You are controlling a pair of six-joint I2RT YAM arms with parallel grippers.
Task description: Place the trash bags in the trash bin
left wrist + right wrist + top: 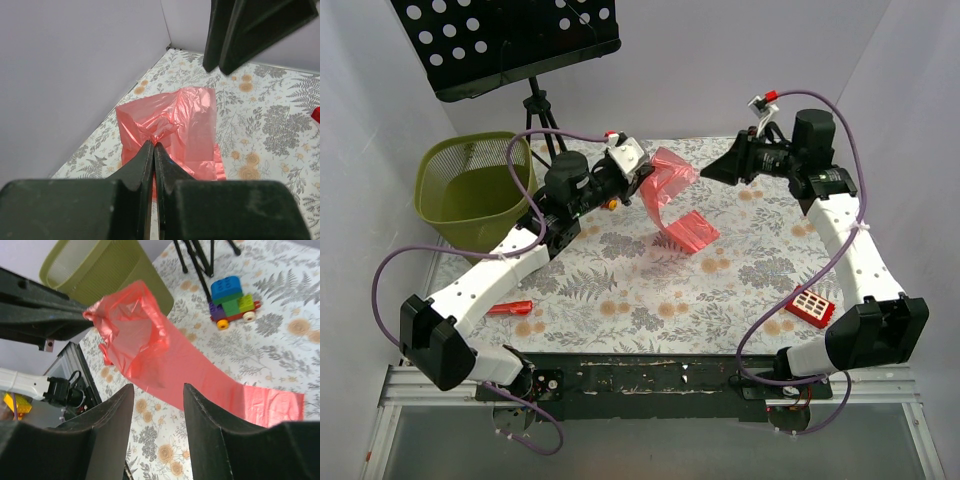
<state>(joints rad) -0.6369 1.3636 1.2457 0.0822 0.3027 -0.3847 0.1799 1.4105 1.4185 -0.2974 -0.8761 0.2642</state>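
Floral-print table (620, 290), white walls round it. At centre, my left gripper (642, 172) is clenched on the bunched top of the trash bag (672, 205), held aloft with its tail trailing on the table. My right gripper (718, 170) stands released just beside it, at three o'clock. The trash bin (470, 185), far at ten o'clock, shows no red inside — I judge the carry and drop are left.

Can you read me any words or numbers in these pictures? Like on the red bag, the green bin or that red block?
No words, numbers or signs can be read anywhere.
The trash bag: plain red film, no print.
The trash bin: bare green mesh, no label.
The red block: only white squares, no letters.
The toy brick car: no writing shows.
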